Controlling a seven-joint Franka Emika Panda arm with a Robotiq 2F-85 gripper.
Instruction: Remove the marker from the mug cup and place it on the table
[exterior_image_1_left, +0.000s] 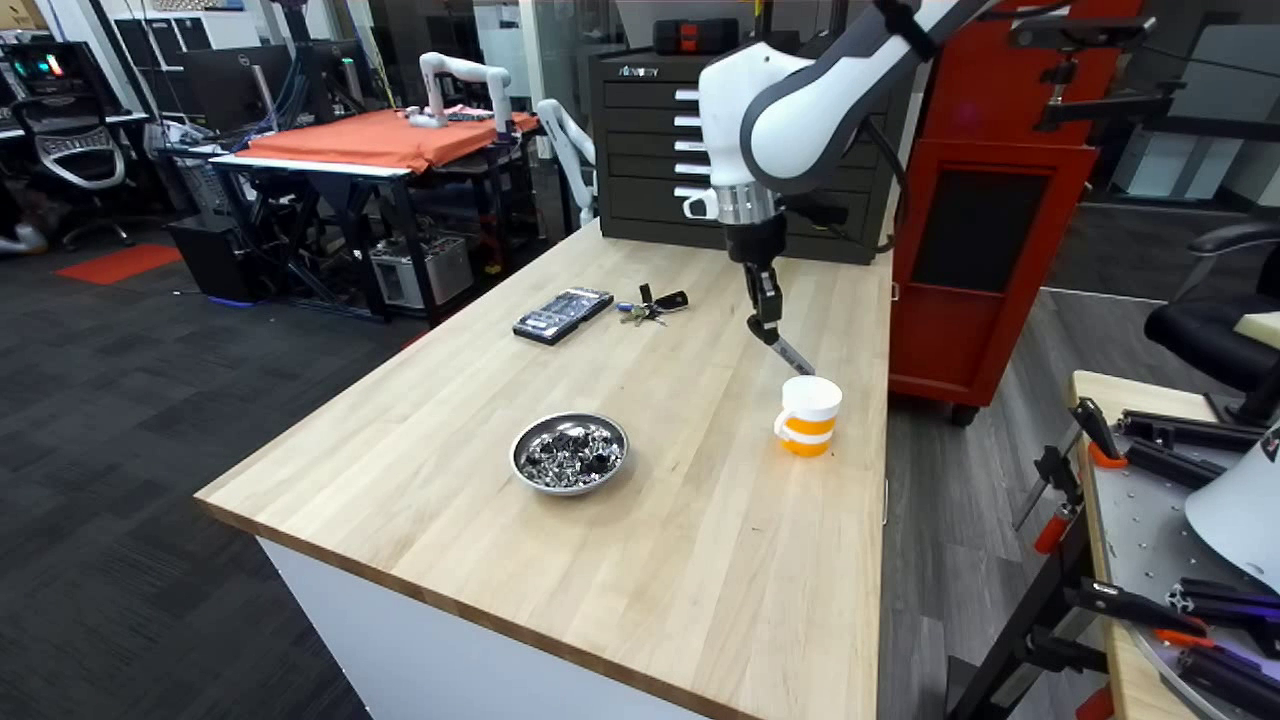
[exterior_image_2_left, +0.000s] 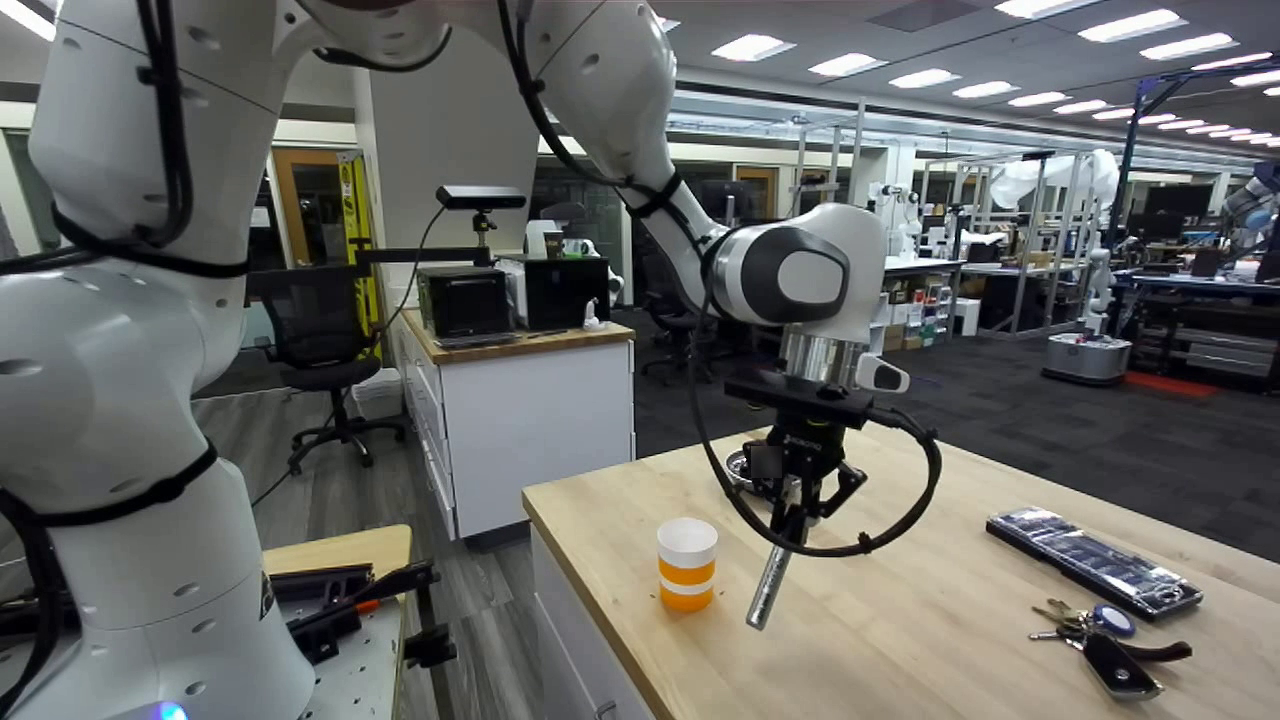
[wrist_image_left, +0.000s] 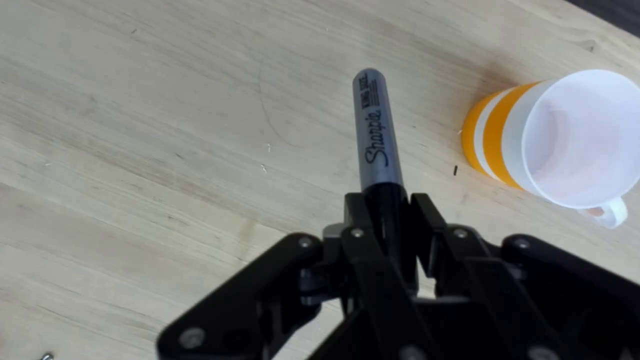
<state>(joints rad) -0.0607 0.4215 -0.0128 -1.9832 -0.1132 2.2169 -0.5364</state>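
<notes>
The marker has a silver-grey barrel with black lettering and a black end. My gripper is shut on the black end, and the silver part sticks out past the fingertips. The gripper holds the marker tilted. In an exterior view the marker hangs beside the mug, apart from it. The mug cup, white with orange bands, stands upright and looks empty inside. It also shows in both exterior views. The table has a light wood top.
A metal bowl of small metal parts stands on the table. A flat dark device and a bunch of keys lie farther off. A dark drawer chest stands at the table's far end. The mug is near a table edge.
</notes>
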